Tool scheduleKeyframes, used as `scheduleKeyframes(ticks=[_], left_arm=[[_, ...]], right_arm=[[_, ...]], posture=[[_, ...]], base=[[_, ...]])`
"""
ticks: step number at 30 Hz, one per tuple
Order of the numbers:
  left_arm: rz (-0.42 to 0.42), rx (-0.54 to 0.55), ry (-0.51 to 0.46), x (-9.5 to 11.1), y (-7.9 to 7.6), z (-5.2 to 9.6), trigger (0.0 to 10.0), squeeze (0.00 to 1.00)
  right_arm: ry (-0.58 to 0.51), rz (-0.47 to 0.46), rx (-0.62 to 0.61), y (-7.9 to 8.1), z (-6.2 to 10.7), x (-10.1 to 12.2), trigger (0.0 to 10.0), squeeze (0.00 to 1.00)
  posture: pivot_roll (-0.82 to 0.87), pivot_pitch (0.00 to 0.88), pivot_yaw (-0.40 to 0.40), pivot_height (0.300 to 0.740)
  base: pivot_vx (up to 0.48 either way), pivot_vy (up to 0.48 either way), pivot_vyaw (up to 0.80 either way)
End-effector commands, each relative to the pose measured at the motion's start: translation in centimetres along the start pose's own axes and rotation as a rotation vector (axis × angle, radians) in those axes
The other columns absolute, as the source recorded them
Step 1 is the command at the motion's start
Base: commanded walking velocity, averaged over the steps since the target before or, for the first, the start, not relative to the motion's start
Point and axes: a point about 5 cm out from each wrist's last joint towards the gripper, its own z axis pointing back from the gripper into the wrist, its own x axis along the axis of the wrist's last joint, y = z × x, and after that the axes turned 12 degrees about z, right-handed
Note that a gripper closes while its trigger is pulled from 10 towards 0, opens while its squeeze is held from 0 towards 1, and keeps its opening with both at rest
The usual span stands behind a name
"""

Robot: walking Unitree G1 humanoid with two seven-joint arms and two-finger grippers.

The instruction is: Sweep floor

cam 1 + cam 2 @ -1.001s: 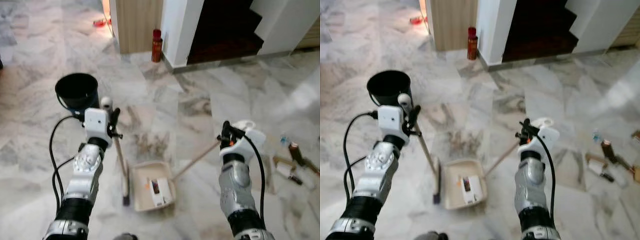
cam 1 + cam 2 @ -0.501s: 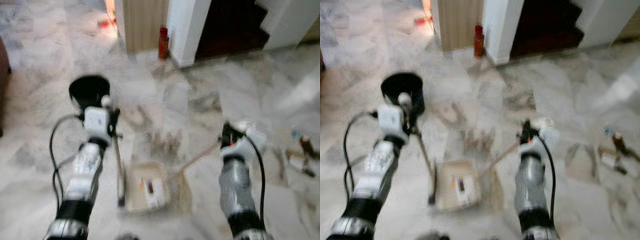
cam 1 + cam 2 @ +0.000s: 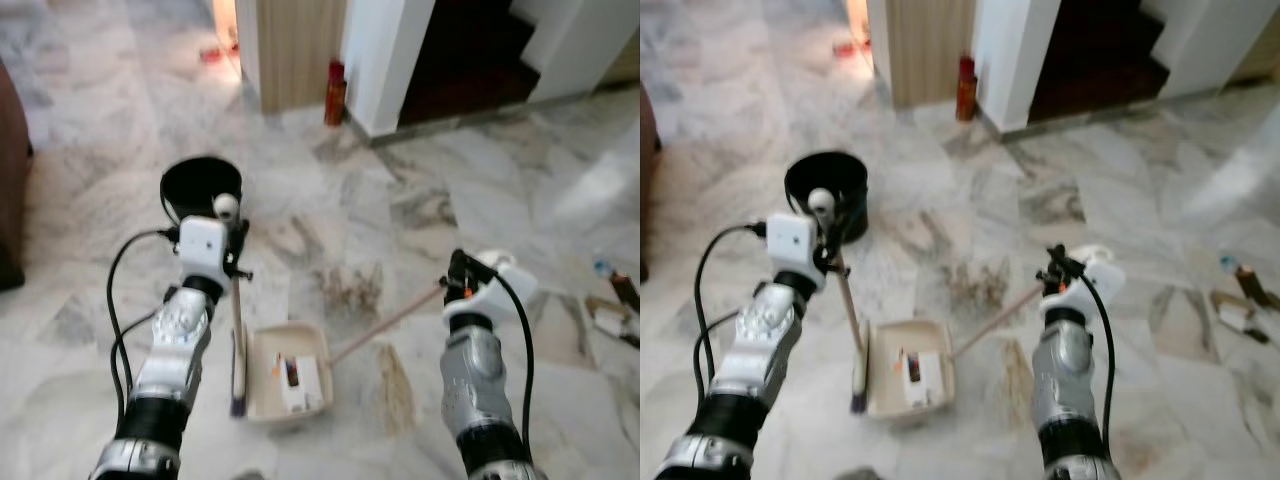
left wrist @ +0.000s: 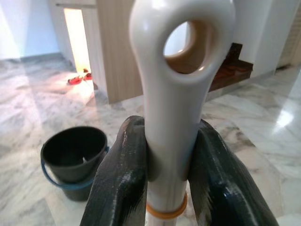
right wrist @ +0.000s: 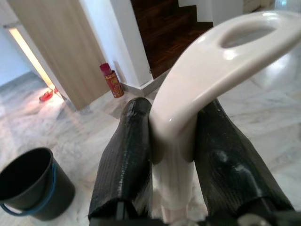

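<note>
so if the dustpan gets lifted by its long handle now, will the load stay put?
Probably not securely. The dustpan is a shallow open tray, so the loose litter in it could slide out if it tilts. The right hand grips only the handle's far end, so the pan end will likely swing.

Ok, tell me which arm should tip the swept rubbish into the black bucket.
Right, probably. The right gripper is shut on the dustpan handle, and the dustpan holds the litter. The left gripper holds only the broom, though the bucket stands on its side.
</note>
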Motion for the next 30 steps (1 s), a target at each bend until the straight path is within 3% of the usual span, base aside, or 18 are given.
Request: scheduleKeyframes(ticks=[1,12,30], left_arm=[[-0.002,0.001,-0.044,1.04,0.21,-0.13,10.0,0.00],[-0.004,0.011,-0.047,1.06,0.36,-0.02,10.0,0.00],[-0.026,-0.005,-0.041,0.87,-0.05,0.26,10.0,0.00]], right_arm=[[-0.048,-0.017,0.020,0.83,-0.42,1.12,10.0,0.00],[-0.045,-0.018,0.028,0.98,-0.43,1.11,10.0,0.00],[-0.062,-0.027,0.053,1.65,-0.73,1.61,10.0,0.00]], posture=[[0.18,0.111,-0.097,0.740],[0.19,0.120,-0.101,0.740],[0.20,0.093,-0.101,0.740]], base=[[0.000,0.360,0.00],[0.000,0.346,0.00],[0.000,0.000,0.00]])
